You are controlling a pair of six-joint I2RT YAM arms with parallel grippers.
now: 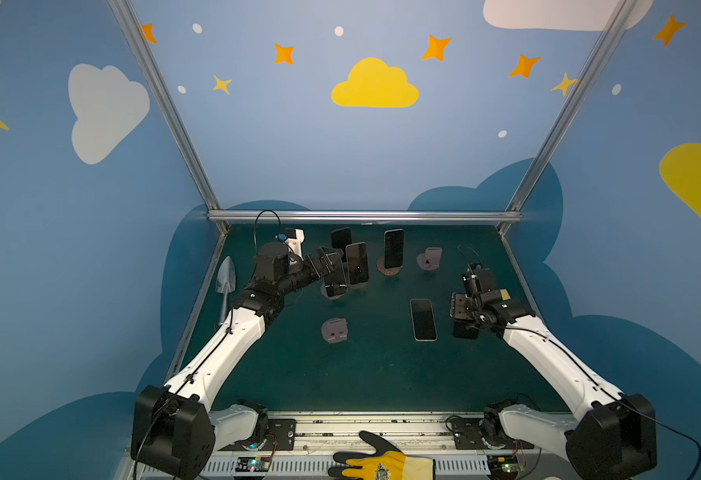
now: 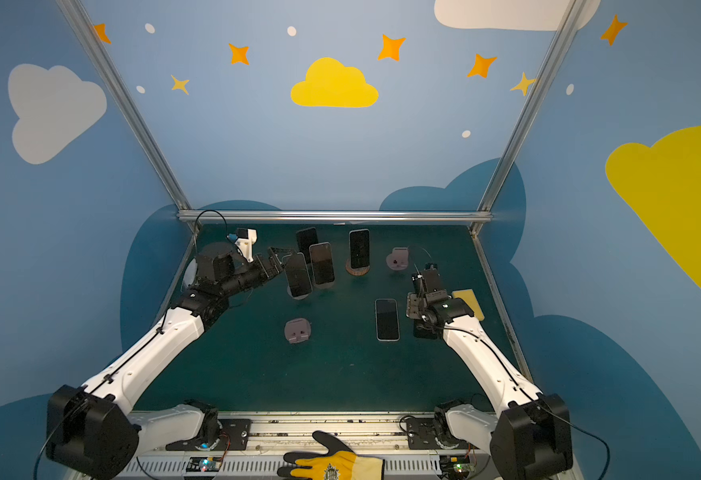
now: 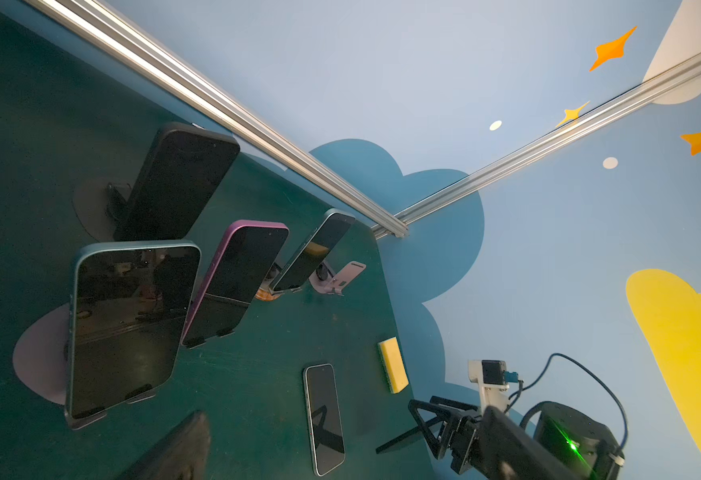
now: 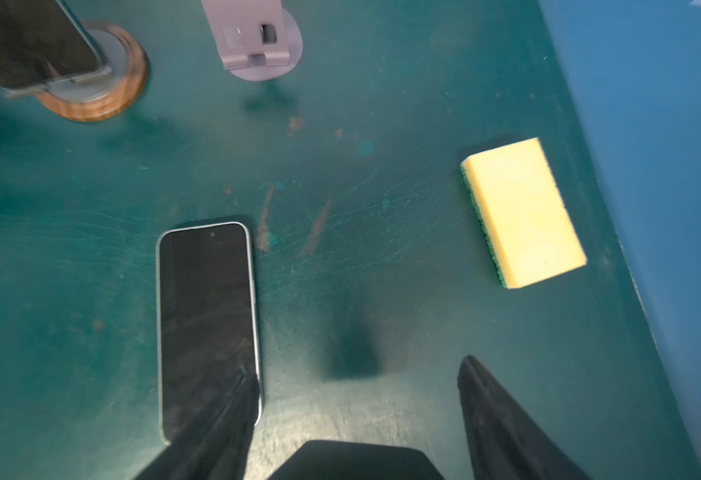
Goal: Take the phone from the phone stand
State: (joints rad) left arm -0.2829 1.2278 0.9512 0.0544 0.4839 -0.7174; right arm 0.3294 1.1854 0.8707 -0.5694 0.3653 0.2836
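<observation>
And there we had the left gripper [image 2: 282,259] out at the far left of the table [image 1: 361,374], jaws spread as wide as they go and nothing in them, drawn up close to the top of the teal-edged phone [image 3: 128,328]. That phone was leaning upright on its grey phone stand [image 3: 37,353], bottom edge seated in the lip. By our reading we were in the approach on the left, with the right gripper's grasp already made. From the top views we could not tell whether the jaws straddled the phone's edges or stood just short of them. Over on the right, the right gripper [image 4: 357,374] hung above bare table, jaws closed on a black phone, just beside a flat phone [image 4: 207,324] lying face up. A purple phone [image 3: 236,278] stood just to the right of our target. We judged the next move wanted a careful close across the teal phone's sides, then a lift clear of the lip without tipping the stand or knocking the neighbour
</observation>
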